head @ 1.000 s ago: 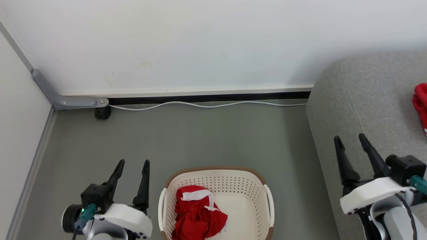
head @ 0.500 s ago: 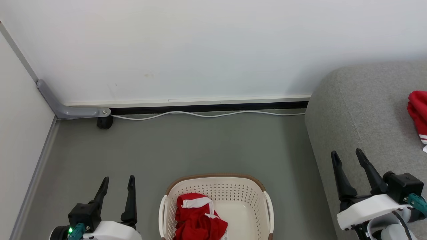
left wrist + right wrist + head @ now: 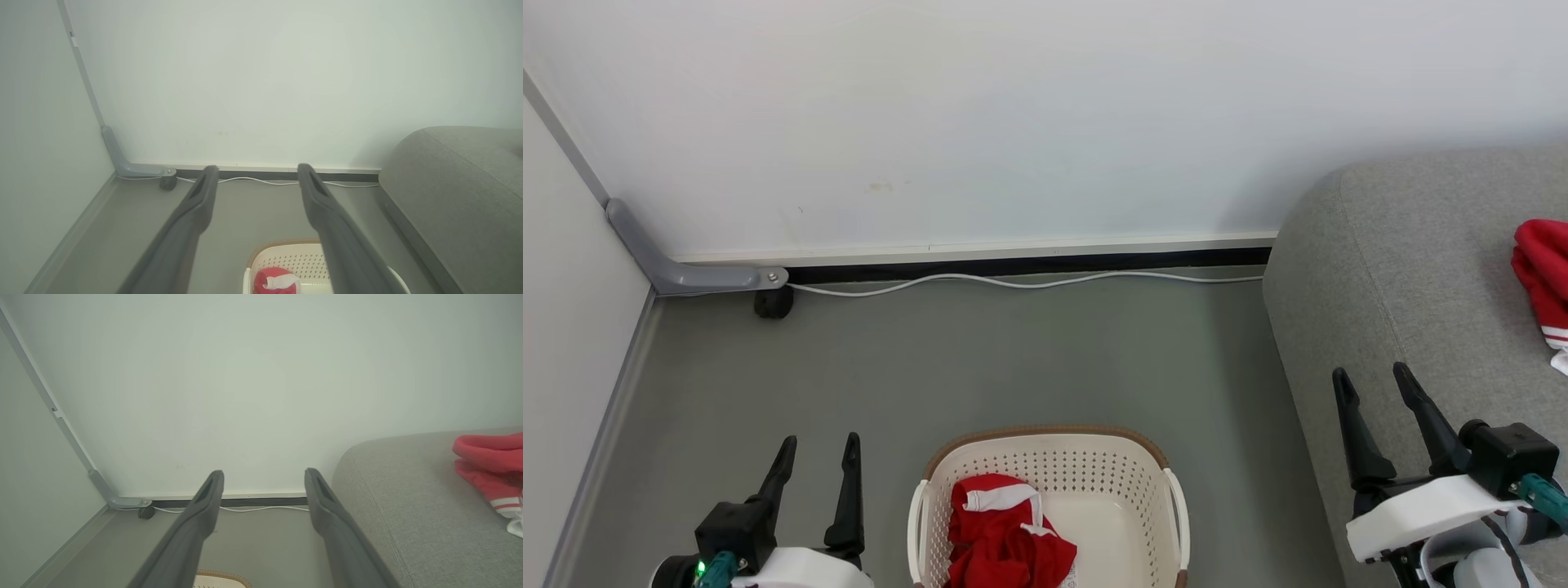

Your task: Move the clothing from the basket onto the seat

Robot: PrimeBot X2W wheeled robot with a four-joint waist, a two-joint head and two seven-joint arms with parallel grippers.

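– Head view, left edge first: a grey bracket (image 3: 686, 276) runs down the wall corner to the floor (image 3: 1013, 359), and a white cable (image 3: 1013, 282) trails along the skirting.
– And the left gripper (image 3: 820, 441)?
– Low at the left, hanging over the floor just beside the laundry basket (image 3: 1045, 430), fingers spread wide and gripping nothing. Its wrist view agrees: two dark fingers well apart, with the basket peeking in below.
– What's in the basket?
– The red garment (image 3: 1001, 531), crumpled against the basket's left side with a white trim band on top. You can see the cream bottom of the basket on the right half.
– Moving right?
– A strip of floor, then the grey sofa (image 3: 1413, 269). The right gripper (image 3: 1370, 371) hovers over the sofa's near edge, jaws parted too, holding nothing, well apart from the basket.
– Anything on the seat?
– Yes, a second red garment (image 3: 1539, 278) with white stripes lies on the cushion at the far right. It's cut off by the frame edge and apart from the gripper.
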